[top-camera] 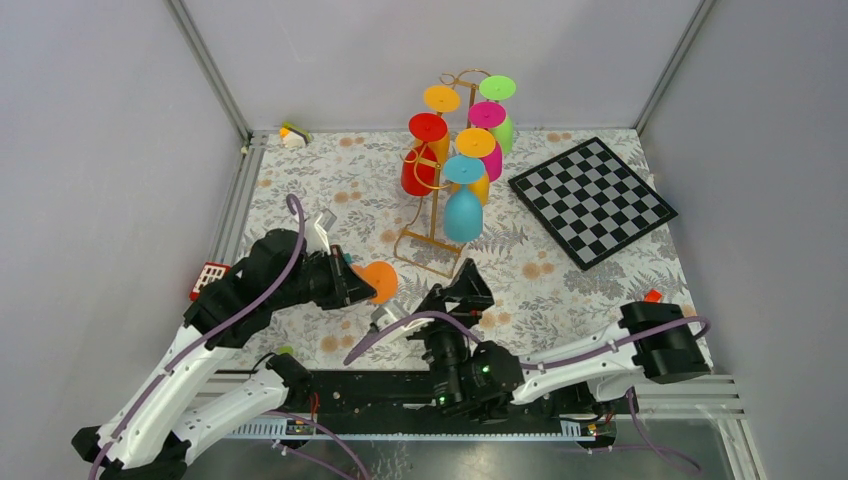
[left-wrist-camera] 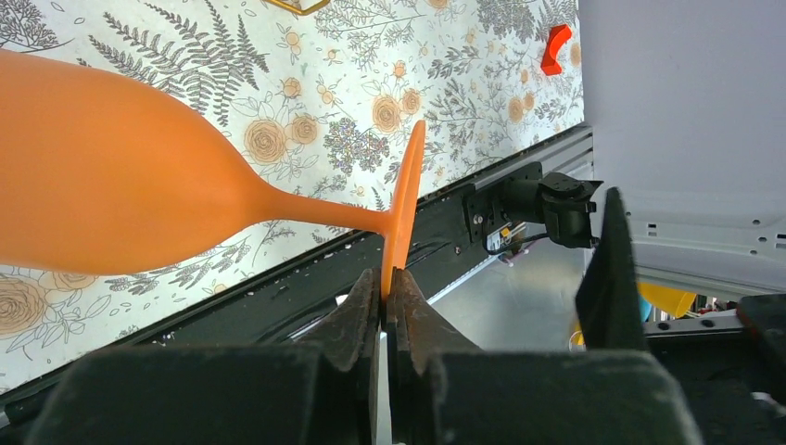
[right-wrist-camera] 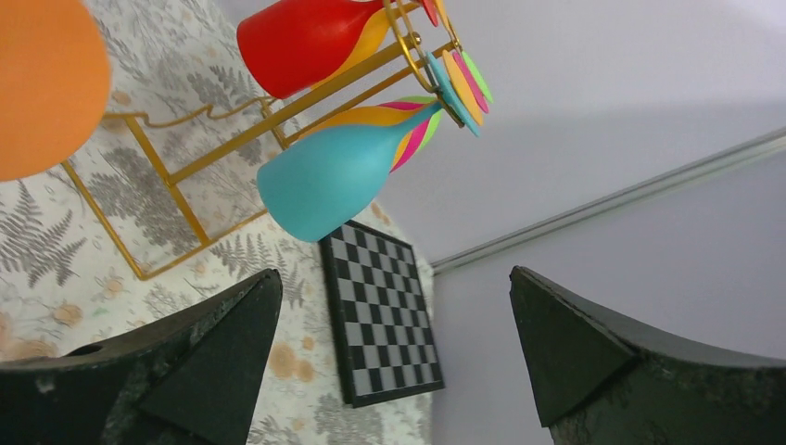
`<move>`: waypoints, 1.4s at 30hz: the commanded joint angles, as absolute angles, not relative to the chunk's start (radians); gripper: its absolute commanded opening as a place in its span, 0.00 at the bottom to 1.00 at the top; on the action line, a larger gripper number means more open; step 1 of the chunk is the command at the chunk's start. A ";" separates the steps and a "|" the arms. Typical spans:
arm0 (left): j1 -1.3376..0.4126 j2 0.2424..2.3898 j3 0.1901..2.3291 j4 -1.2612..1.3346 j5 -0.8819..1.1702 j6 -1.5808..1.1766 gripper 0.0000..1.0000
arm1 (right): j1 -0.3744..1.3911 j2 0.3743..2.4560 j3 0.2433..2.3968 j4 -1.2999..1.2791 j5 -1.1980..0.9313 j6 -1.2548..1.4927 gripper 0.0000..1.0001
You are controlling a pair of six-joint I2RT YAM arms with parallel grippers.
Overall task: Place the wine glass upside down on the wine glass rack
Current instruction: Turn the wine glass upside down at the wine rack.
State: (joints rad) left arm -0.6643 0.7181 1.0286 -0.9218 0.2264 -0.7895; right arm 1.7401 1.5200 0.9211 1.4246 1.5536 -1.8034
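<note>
Seven wine glasses: one orange wine glass (top-camera: 380,282), plus six hanging on the single wine glass rack (top-camera: 425,245): red glass (top-camera: 428,127), yellow glass (top-camera: 441,98), green glass (top-camera: 497,87), magenta glass (top-camera: 487,114), amber glass (top-camera: 475,142), teal glass (top-camera: 463,169). One chessboard (top-camera: 592,200). Two robot arms, left arm (top-camera: 250,290) and right arm (top-camera: 590,360).

wine glass (left-wrist-camera: 120,185) bowl cropped at frame edge, corner trinket (top-camera: 293,134) — too small

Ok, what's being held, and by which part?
Left gripper pinches the orange wine glass by its base rim; right gripper holds nothing.
</note>
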 commanded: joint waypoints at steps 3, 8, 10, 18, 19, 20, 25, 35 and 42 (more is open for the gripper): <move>-0.663 0.693 1.057 -0.907 0.195 -0.775 0.00 | 1.745 1.446 0.935 1.484 1.515 -1.615 1.00; -0.663 0.681 1.052 -0.921 0.188 -0.775 0.00 | 1.745 1.348 0.914 1.063 1.435 -1.225 1.00; -0.663 0.679 1.051 -0.928 0.183 -0.775 0.00 | 1.743 1.245 0.949 0.513 1.309 -0.790 1.00; -0.663 0.649 1.045 -0.952 0.168 -0.780 0.00 | 1.542 1.053 1.017 -0.090 0.845 -0.128 1.00; -0.663 0.646 1.040 -0.951 0.166 -0.781 0.00 | 1.520 1.039 1.017 -0.111 0.816 -0.098 1.00; -0.663 0.643 1.038 -0.951 0.167 -0.781 0.00 | 1.505 1.027 1.016 -0.130 0.786 -0.069 1.00; -0.663 0.651 1.037 -0.953 0.169 -0.776 0.00 | 1.423 0.951 1.015 -0.259 0.644 0.071 1.00; -0.662 0.695 1.057 -0.942 0.180 -0.758 0.00 | 1.148 0.750 0.971 -0.526 0.453 0.355 0.99; -0.655 0.737 1.070 -0.905 0.241 -0.740 0.00 | 0.971 0.788 0.980 -0.679 0.324 0.411 1.00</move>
State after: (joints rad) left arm -0.6632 0.7189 1.0275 -0.9749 0.2024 -0.7673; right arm 1.0466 0.7483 0.9771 -0.5648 0.4309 0.3340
